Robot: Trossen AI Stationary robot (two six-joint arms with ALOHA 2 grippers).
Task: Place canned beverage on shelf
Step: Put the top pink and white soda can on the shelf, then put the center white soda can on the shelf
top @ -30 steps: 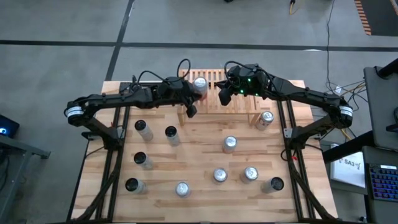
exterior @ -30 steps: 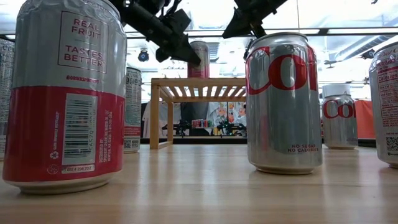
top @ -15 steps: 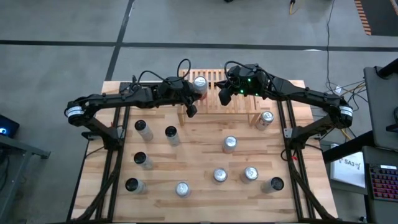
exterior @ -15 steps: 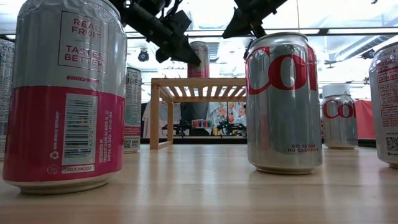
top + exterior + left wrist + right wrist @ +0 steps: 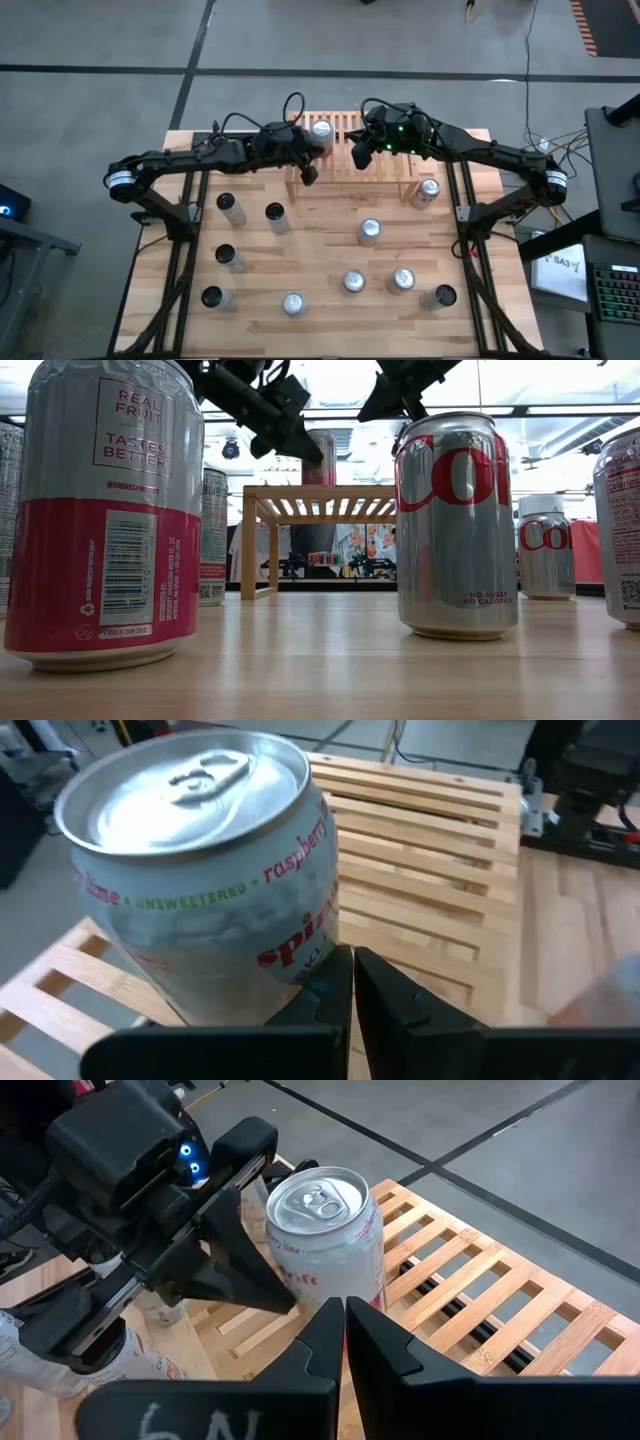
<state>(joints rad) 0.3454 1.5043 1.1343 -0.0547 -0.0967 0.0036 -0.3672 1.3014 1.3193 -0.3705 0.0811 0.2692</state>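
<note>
Finding the left gripper (image 5: 351,988) pinched fully together and gripping nothing, tips sitting just beside the lower wall of the silver aluminium can with red and green lettering (image 5: 196,870), contact impossible to tell. Seeing the right gripper (image 5: 344,1332) likewise pressed closed and empty, hanging above the slats near the same can. Noting that can standing upright, pull-tab up, on the low light-wood slatted shelf (image 5: 482,1308) towards one end. Judging this placement as good as done, with only the backing away left. Leaving several more smooth cylindrical cans (image 5: 370,231) scattered upright, well apart, across the pale planked wooden table (image 5: 320,205), probably waiting to go up. Contrasting glossy, curved metal with matte, straight-edged, evenly gapped slats.
</note>
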